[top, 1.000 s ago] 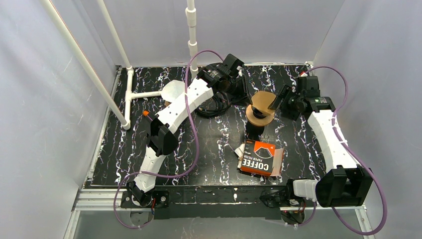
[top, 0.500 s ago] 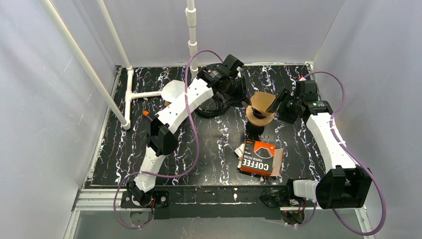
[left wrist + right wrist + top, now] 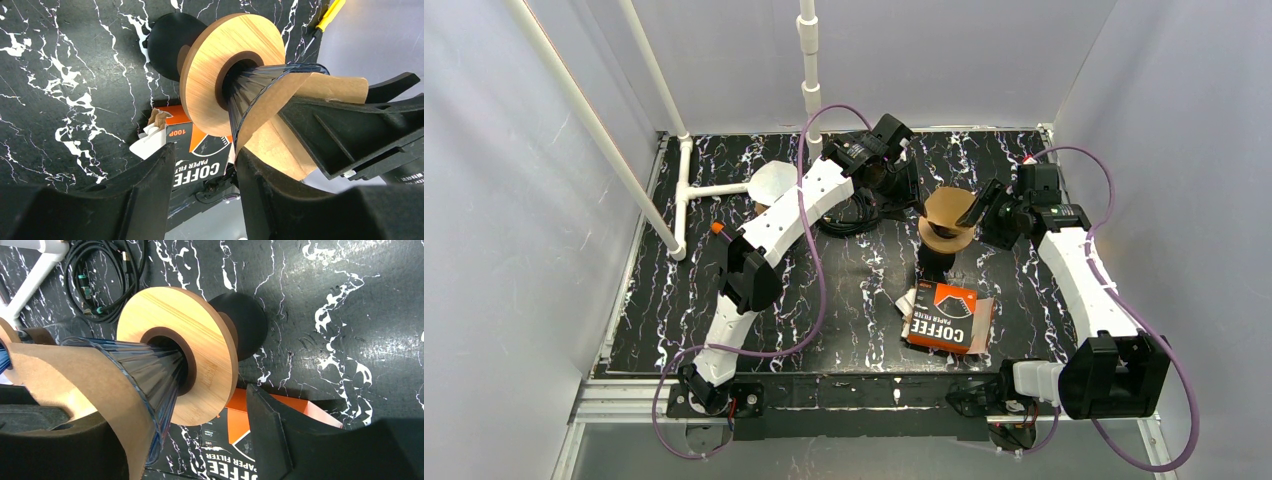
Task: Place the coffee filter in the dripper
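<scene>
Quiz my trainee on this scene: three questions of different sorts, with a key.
1. True or false: the brown paper filter is already in the dripper.
2. The coffee filter box is mainly: A orange, B green, C blue.
3. Fill in: the dripper's collar is made of ____.
Key: 1 true; 2 A; 3 wood.

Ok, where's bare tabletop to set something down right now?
Free: the black marbled tabletop between the white pipe frame and the left arm, and between that arm and the orange filter box. Crowded: far middle, round the wooden-collared glass dripper.
</scene>
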